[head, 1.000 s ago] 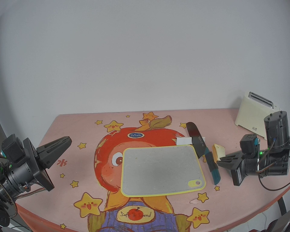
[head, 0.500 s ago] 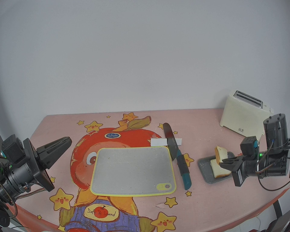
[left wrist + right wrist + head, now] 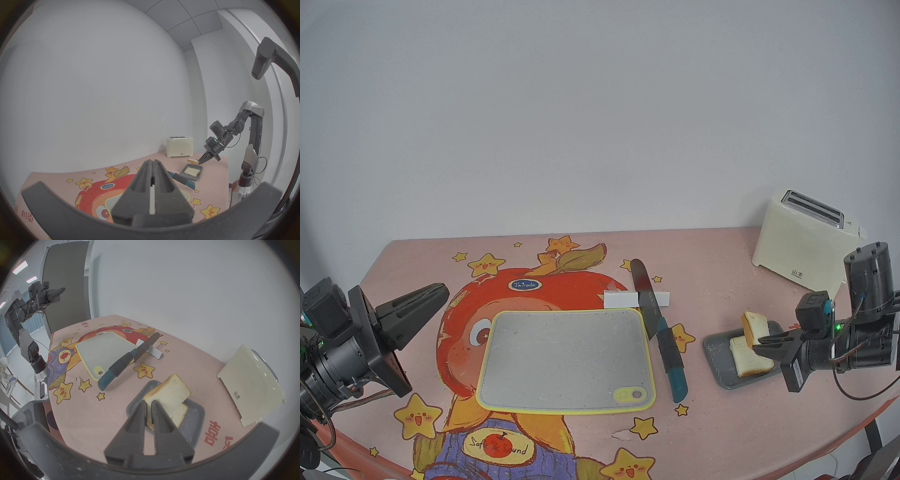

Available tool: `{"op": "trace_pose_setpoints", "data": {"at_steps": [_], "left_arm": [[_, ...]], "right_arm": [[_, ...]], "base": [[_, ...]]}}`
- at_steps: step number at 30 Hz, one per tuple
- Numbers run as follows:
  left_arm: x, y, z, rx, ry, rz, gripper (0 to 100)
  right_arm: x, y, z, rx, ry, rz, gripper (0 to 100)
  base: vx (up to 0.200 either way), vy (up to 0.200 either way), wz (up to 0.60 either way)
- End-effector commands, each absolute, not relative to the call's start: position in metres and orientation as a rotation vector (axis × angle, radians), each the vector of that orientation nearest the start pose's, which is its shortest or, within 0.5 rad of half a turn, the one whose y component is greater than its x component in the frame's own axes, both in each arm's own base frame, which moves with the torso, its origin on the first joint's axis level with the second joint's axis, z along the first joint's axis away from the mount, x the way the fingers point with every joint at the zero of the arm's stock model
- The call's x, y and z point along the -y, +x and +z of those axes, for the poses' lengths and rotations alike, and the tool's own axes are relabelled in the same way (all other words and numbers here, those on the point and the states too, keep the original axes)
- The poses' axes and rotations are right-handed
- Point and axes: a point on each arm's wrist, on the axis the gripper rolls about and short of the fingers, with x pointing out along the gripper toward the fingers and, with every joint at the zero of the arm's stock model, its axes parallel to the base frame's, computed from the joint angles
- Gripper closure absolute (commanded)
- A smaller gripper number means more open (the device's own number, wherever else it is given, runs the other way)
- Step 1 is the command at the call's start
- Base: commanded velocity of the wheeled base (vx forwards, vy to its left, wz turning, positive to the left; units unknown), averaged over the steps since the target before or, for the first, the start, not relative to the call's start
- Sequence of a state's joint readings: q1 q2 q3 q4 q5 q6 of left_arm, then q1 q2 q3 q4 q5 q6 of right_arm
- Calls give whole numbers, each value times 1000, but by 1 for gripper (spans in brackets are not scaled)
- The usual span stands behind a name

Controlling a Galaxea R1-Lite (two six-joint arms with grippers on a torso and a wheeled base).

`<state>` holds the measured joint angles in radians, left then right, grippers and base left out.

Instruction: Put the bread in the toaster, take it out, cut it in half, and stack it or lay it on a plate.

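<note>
My right gripper (image 3: pixel 761 341) (image 3: pixel 149 406) is shut on a slice of bread (image 3: pixel 754 325) (image 3: pixel 170 393), holding it upright on edge just above a small grey tray (image 3: pixel 717 359) (image 3: pixel 196 424). A second slice (image 3: pixel 745 360) (image 3: pixel 180 415) lies flat in that tray. The cream toaster (image 3: pixel 805 243) (image 3: pixel 250 387) stands behind the tray at the table's far right, slots up. A knife (image 3: pixel 647 299) (image 3: pixel 125 360) with a teal-tipped handle lies along the right edge of the grey cutting board (image 3: pixel 565 359) (image 3: pixel 97 351). My left gripper (image 3: pixel 432 294) (image 3: pixel 152 165) hangs shut and empty above the table's left part.
The knife's blade rests on a small white block (image 3: pixel 619 300). The pink table (image 3: pixel 737 425) carries a cartoon print and ends close in front of the tray. Bare table lies between the knife and the tray.
The camera has swung, so the whole table slid left in the picture and tray and toaster came into fuller view. The right gripper keeps the slice; the left arm is unchanged.
</note>
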<state>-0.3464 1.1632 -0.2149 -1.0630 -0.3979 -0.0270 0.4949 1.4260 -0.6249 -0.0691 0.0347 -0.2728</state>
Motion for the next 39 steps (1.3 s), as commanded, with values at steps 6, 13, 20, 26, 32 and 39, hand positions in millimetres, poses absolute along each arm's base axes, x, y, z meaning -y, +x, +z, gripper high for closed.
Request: {"op": "trace_pose_setpoints", "data": {"at_steps": [6,13,20,26,32,39], "left_arm": [[57,132,185,98,-15,-743,100],[57,131,185,98,-15,-744,100],[57,131,184,97,-15,-744,100],[56,130,183,90,-15,-744,100],[56,130,182,87,-15,-744,100],[56,130,182,87,-15,-744,100]], "right_arm": [[-98,192,146,-693,-441,589,100],[-102,196,138,-723,-458,602,100],[-109,194,128,-754,-496,642,100],[-113,201,115,-759,-500,644,100],[-116,205,103,-772,-505,646,100],[-117,206,100,-786,-509,647,100]], "base": [[0,-100,0],[0,0,0],[0,0,0],[0,0,0],[0,0,0],[0,0,0]]}}
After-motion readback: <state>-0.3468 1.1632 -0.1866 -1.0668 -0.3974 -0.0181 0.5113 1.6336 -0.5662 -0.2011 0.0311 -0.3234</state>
